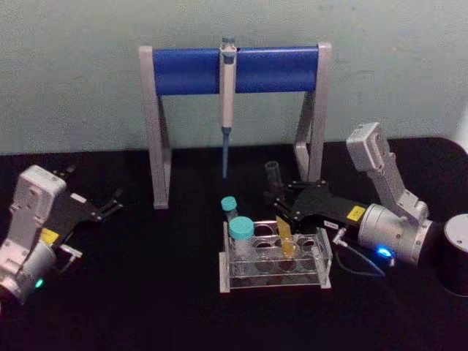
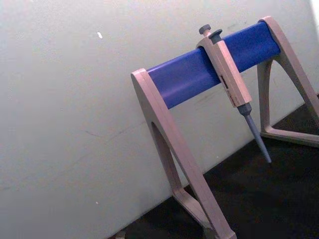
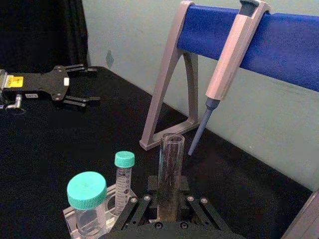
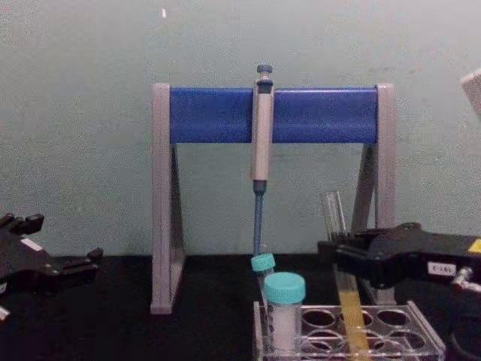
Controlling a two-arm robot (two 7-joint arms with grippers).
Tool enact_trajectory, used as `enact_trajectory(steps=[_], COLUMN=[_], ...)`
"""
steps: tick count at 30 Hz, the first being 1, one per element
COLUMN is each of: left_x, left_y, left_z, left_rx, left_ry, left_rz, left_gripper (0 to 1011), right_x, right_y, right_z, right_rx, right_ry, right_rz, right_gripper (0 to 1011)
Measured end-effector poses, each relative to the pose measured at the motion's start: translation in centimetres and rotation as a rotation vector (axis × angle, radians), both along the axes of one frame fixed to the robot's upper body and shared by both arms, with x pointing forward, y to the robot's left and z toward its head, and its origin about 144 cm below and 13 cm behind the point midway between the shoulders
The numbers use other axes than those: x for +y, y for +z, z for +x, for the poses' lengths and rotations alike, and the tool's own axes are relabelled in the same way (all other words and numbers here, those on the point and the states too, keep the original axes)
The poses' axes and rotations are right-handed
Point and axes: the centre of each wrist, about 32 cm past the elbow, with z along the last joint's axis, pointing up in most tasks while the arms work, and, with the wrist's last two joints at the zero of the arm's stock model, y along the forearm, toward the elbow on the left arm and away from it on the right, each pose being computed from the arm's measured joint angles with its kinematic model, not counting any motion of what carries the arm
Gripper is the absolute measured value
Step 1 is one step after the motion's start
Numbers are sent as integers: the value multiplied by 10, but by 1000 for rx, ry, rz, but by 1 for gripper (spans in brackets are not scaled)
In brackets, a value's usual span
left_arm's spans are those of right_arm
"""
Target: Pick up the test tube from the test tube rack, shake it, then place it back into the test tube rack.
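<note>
Black surface [image 1: 146,307] carrying one clear plastic test tube rack [image 1: 274,276] [image 4: 421,331] with rows of round holes, in front of a pale green wall [image 1: 73,73].

Two tools are in view. The right tool [image 1: 282,210] [image 4: 338,254] [image 3: 169,201] reaches in from the right above the rack. Its black fingers are drawn in narrow around the middle of the one long, uncapped test tube [image 1: 287,245] [image 4: 350,308] [image 3: 171,154]. The tube leans slightly. Its open mouth stands above the fingers, and its yellow-orange lower part drops below them into a hole of the rack.

To the left of that tool's fingertips, two teal-capped tubes [image 1: 240,228] [image 4: 284,289] [image 3: 87,189] stand at the rack's left end, one wide and one slim. They are near the long tube but not touching it.

Beyond the tool stands one grey stand [image 1: 157,131] [image 4: 161,195] [image 2: 164,129] with a blue crossbar. Its right leg is just behind the tool's body. One pipette [image 1: 227,88] [image 4: 261,135] [image 3: 227,64] [image 2: 229,74] hangs from the bar. Its tip is beyond the tube's mouth and to its left, and clear of it.

The left tool [image 3: 92,84] [image 4: 64,242] rests well apart, far to the left of the rack, with its fingers spread wide and nothing between them. Bare surface lies between it and the rack, and more bare surface lies on the near side of the rack's front edge.
</note>
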Motion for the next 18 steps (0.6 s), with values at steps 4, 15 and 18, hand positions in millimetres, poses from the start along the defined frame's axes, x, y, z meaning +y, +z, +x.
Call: enact_trajectory(steps=[4, 15, 18], left_x=[0, 0, 0], left_y=[0, 0, 0], left_z=[0, 0, 0], left_rx=[0, 0, 0], left_ry=[0, 0, 0], left_rz=[0, 0, 0], left_gripper=[1001, 1001, 1001], right_x=[0, -3, -5], right_y=[0, 4, 6], right_z=[0, -4, -6], right_rx=[0, -33, -43], right_ry=[0, 22, 23], right_rz=[0, 38, 59], right_gripper=[232, 230, 232])
